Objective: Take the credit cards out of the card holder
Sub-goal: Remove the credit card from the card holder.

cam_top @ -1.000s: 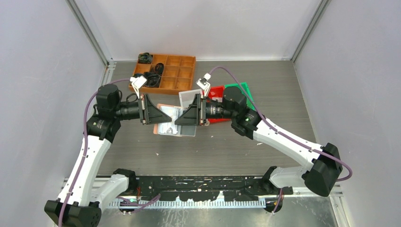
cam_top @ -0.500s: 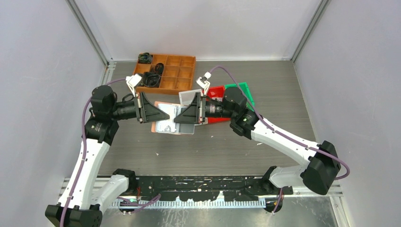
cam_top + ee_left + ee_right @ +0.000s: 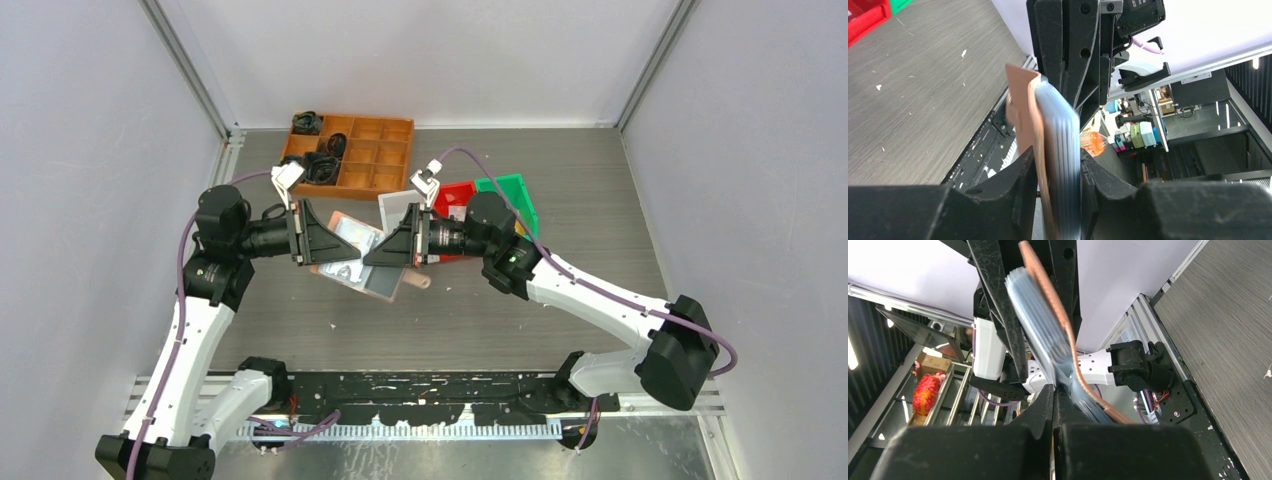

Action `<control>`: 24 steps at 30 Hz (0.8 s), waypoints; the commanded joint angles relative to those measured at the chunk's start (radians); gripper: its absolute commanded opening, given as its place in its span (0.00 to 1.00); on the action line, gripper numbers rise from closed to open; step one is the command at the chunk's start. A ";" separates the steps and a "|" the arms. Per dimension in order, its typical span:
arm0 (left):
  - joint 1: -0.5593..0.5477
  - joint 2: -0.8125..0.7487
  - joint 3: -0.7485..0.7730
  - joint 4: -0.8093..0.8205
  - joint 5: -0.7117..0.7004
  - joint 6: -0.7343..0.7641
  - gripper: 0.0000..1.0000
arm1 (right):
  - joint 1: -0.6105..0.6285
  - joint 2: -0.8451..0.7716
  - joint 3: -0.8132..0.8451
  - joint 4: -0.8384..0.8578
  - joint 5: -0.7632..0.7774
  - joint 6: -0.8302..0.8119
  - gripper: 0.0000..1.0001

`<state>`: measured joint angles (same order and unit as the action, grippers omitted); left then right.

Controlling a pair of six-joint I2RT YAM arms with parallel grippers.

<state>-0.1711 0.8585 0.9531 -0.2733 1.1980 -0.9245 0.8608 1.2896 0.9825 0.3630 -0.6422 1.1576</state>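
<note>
The salmon-pink card holder [image 3: 352, 258] hangs between my two grippers above the table, tilted, its clear bluish sleeves fanned out. My left gripper [image 3: 326, 246] is partly open around its cover and sleeve stack [image 3: 1055, 125], the fingers [image 3: 1020, 185] on both sides. My right gripper [image 3: 386, 252] is shut from the opposite side on a thin bluish sleeve edge [image 3: 1068, 382] of the holder. I cannot tell whether a credit card is in that sleeve. A dark grey flap [image 3: 381, 283] and the pink snap tab [image 3: 421, 282] stick out below the right gripper. No loose card shows.
An orange compartment tray [image 3: 372, 152] with black items [image 3: 320, 168] stands at the back left. A clear box [image 3: 399, 207], a red bin [image 3: 460, 193] and a green bin [image 3: 508, 190] sit behind the right gripper. Grey side walls flank the table.
The card holder has been turned, its near right end swinging down toward the front. The left gripper has opened a little and the right one has closed on it; the right one moved slightly left and forward.
</note>
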 commanded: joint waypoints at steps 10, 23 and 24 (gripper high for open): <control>-0.016 -0.029 0.007 0.115 0.131 -0.089 0.26 | 0.007 -0.073 -0.065 0.021 0.119 -0.070 0.01; -0.017 -0.032 0.017 0.135 0.122 -0.114 0.25 | 0.007 -0.110 -0.114 0.008 0.128 -0.072 0.01; -0.016 -0.034 0.017 0.133 0.121 -0.112 0.25 | 0.007 -0.102 -0.110 0.024 0.123 -0.058 0.11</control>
<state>-0.1814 0.8574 0.9421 -0.2291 1.2400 -0.9966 0.8753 1.1847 0.8780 0.3904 -0.5545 1.1118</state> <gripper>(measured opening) 0.254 0.029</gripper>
